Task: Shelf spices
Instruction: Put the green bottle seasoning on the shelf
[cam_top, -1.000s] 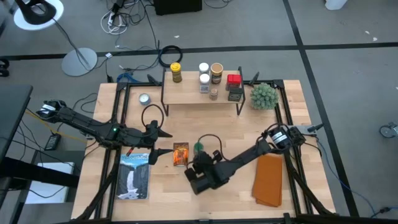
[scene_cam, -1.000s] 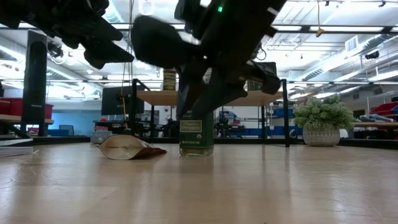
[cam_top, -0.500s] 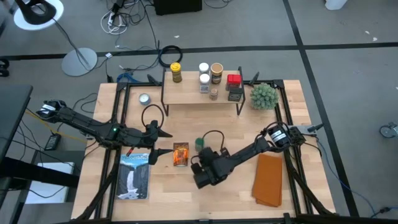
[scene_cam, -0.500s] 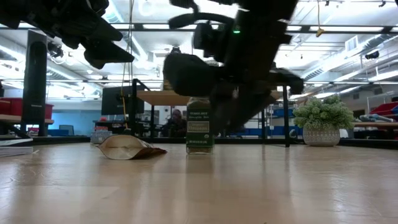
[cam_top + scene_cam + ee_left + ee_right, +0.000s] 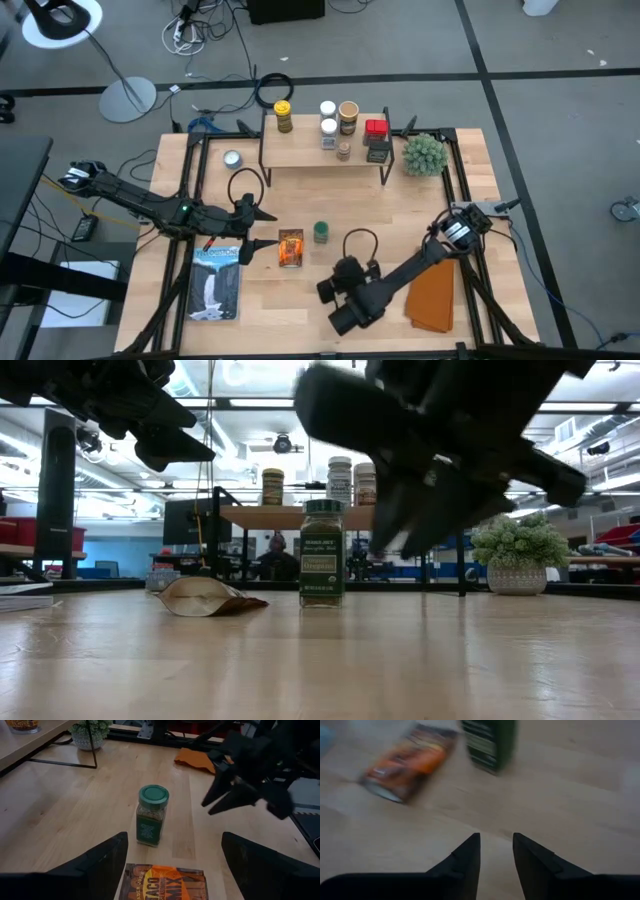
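My left gripper (image 5: 262,228) hangs wide-jawed and empty by the orange packet (image 5: 290,248). The green-lidded jar (image 5: 321,232) stands upright on the worktop (image 5: 400,215), before the shelf (image 5: 300,152). My right gripper (image 5: 327,292) hovers apart, jaws narrowly parted, holding nothing.

Seven spice containers (image 5: 343,123) stand on one shelf (image 5: 300,152). On the table lie one green-lidded jar (image 5: 321,232), one orange packet (image 5: 290,248), one book (image 5: 216,281), one plant (image 5: 424,154).
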### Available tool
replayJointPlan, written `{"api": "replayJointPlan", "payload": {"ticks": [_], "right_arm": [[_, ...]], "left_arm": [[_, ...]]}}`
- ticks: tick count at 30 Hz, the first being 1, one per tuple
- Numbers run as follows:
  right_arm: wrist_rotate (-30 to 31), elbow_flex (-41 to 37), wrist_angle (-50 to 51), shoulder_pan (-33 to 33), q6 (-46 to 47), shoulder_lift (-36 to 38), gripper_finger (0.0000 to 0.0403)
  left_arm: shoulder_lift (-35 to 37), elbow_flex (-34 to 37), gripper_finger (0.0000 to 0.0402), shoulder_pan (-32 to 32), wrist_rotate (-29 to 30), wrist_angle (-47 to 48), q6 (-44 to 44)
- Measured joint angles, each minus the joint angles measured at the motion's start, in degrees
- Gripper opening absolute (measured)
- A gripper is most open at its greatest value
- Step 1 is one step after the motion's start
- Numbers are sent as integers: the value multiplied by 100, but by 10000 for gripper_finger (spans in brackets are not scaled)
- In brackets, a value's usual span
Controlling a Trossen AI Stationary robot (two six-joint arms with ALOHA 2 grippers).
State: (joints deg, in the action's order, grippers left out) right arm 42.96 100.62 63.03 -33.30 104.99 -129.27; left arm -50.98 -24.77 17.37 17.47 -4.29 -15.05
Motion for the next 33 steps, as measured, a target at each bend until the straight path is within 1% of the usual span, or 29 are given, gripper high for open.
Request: {"api": "replayJointPlan", "payload": {"ticks": [2, 5, 8, 15, 18, 20, 25, 29, 33], "right_arm": [[352, 0, -259, -81, -185, 0, 117], [602, 0, -642, -112, -623, 2, 128], [666, 0, -968, -34, -1050, 2, 152], [697, 0, -1567, 218, -2034, 2, 226], [692, 0, -1798, 388, -2286, 2, 251], [586, 0, -1891, 501, -2297, 2, 266], [-17, -1, -1919, 737, -2299, 2, 300], [-140, -81, -1941, 893, -2206, 7, 322], [-285, -218, -1971, 1048, -1863, 17, 333]], "left_arm": [[0, 0, 328, 0, 1, 0, 0], [0, 0, 328, 0, 0, 0, -6], [0, 0, 328, 0, -1, 0, -15], [0, 0, 328, 0, -94, 0, -57], [0, 0, 328, 0, -111, 0, -59], [0, 0, 328, 0, -116, -2, -61], [0, 0, 328, 0, -125, -1, -61], [0, 0, 328, 0, -127, -1, -61], [0, 0, 328, 0, -127, 0, -61]]}}
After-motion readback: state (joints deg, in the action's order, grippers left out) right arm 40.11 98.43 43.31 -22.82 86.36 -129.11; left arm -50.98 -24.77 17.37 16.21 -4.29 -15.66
